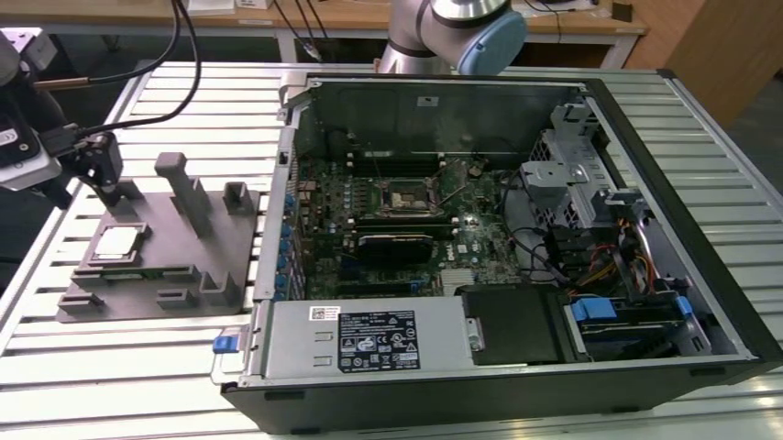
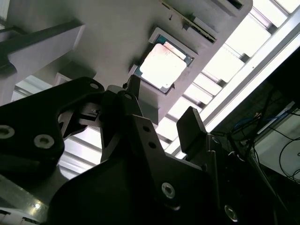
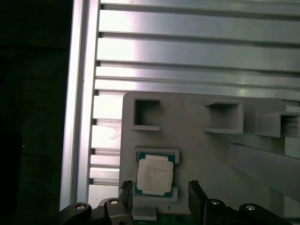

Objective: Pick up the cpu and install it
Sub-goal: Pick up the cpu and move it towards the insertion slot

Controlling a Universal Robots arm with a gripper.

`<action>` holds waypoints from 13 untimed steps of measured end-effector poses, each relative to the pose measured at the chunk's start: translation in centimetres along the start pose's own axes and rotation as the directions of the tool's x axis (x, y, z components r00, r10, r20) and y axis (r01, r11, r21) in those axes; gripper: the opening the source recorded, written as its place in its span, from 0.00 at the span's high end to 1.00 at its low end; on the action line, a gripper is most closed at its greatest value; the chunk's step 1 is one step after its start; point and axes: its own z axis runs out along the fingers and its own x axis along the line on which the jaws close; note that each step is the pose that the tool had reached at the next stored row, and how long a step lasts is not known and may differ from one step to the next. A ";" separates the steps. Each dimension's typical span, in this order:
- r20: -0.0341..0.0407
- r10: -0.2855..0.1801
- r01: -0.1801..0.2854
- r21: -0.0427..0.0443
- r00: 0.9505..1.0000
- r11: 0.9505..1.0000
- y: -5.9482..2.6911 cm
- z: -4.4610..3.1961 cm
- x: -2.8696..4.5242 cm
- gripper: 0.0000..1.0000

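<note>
My gripper (image 3: 159,185) hangs just above the cpu (image 3: 153,174), fingers (image 3: 195,187) spread wide and holding nothing. The cpu lies flat in its recess on the grey holder (image 3: 201,159), on the slatted table (image 3: 187,51) beside the open case (image 1: 685,183).

cpu (image 1: 116,243) in holder (image 1: 165,252), pincer (image 3: 159,185) above

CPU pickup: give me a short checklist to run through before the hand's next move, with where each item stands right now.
1. cpu lying flat in the grey holder's recess: ok.
2. hand open: ok, its fingers stand apart.
3. cpu between the fingers in the first wrist view: ok.
4. Grip on the cpu: not ok, nothing held.
5. computer case open on its side: ok.
6. socket ready to receive the chip: cannot tell.
</note>
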 end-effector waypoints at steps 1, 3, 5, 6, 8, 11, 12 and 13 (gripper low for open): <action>0.000 0.000 0.000 0.000 1.000 1.000 -0.01 0.06 0.00 0.41; 0.000 0.000 0.000 0.000 1.000 1.000 -0.01 0.17 0.00 0.41; 0.000 0.000 0.000 0.000 1.000 1.000 -0.02 0.26 0.00 0.41; 0.000 0.000 0.000 0.000 1.000 1.000 -0.02 0.28 0.00 0.41; 0.000 0.000 0.000 0.000 1.000 1.000 -0.02 0.34 0.00 0.41; 0.000 0.000 0.000 0.000 1.000 1.000 -0.03 0.43 0.00 0.41; 0.000 0.000 0.000 0.000 1.000 1.000 -0.03 0.46 0.00 0.41; 0.000 0.000 0.000 0.000 1.000 1.000 -0.03 0.49 0.00 0.41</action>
